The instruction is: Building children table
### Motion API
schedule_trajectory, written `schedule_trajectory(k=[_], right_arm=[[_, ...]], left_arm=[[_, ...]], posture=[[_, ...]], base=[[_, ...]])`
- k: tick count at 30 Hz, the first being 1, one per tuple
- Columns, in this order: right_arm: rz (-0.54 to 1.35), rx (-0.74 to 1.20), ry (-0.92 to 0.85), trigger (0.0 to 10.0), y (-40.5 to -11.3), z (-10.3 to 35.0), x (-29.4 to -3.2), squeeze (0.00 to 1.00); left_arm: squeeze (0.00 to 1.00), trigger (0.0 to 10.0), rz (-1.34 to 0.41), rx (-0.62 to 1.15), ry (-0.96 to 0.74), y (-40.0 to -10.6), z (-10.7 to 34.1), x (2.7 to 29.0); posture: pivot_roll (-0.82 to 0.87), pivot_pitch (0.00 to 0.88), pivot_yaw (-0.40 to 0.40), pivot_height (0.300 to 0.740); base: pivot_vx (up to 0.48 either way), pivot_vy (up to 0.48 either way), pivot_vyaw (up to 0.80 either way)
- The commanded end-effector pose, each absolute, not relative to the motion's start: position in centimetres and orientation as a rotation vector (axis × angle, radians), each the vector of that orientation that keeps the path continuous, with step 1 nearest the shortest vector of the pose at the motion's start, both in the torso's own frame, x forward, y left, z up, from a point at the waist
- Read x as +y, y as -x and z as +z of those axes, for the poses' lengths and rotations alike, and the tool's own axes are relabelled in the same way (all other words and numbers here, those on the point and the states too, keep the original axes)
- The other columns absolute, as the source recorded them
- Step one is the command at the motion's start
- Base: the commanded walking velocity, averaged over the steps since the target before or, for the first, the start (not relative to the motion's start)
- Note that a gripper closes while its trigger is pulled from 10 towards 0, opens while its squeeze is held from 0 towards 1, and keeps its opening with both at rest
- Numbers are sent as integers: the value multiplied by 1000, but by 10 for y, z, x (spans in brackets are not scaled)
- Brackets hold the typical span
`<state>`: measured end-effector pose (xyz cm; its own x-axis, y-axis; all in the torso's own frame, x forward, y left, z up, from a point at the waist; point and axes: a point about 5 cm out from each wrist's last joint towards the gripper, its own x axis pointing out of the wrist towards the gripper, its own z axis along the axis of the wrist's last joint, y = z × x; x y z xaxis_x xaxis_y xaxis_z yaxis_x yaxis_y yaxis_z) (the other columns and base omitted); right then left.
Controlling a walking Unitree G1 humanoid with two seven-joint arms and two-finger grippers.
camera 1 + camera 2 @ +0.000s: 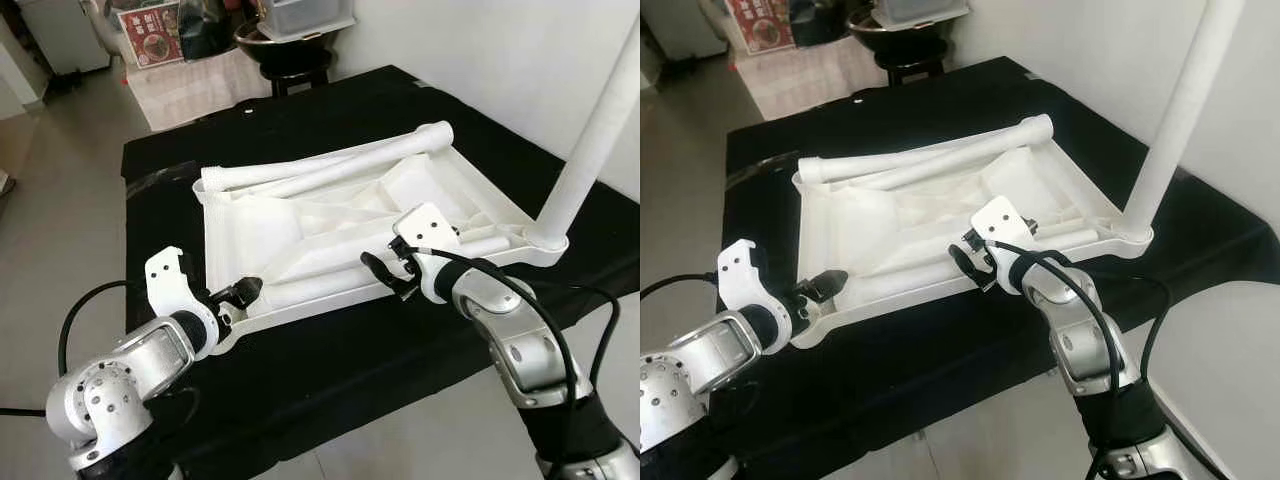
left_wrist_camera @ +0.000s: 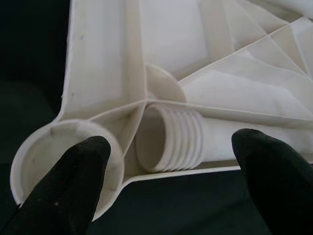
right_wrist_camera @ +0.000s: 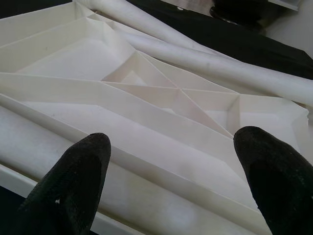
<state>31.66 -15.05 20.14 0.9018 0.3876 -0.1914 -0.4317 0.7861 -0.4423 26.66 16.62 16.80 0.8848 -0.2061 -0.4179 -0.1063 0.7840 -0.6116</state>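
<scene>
So we've got the white tabletop (image 1: 300,235) lying upside down, ribs up, on the black-covered table (image 1: 400,110), with one leg (image 1: 600,130) already standing up in the corner socket at about 3 o'clock. Three loose legs are lying in the tray: two along the far edge and one, the near leg (image 1: 330,290), along the near edge, its long axis running roughly 9 to 3. Our left tool (image 1: 240,293) sits at the empty corner socket (image 2: 54,156) around 8 o'clock, fingers (image 2: 73,186) spread wide with nothing in them. In the left wrist view the near leg's threaded end (image 2: 171,139) points right at that socket and lies just beside it, so the left arm is clearly the nearer one for that end. Our right tool (image 1: 385,270) hovers over the middle of the same near leg, also wide open and empty. We'd guess the next move is grabbing that leg across its long axis, tipping it upright and screwing it into the socket.
</scene>
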Motion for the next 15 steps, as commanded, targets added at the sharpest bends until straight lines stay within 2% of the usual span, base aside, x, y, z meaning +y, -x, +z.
schedule_trajectory(k=[1, 15], right_arm=[[459, 85, 507, 10000, -317, 203, -146, 0], [458, 78, 507, 10000, -317, 204, -145, 0]], left_arm=[[0, 10000, -56, 556, 745, -262, 152, 159], [0, 10000, -215, 522, 789, -274, 163, 144]], posture=[[-102, 91, 79, 740], [-105, 95, 76, 740]], base=[[0, 0, 0], [0, 0, 0]])
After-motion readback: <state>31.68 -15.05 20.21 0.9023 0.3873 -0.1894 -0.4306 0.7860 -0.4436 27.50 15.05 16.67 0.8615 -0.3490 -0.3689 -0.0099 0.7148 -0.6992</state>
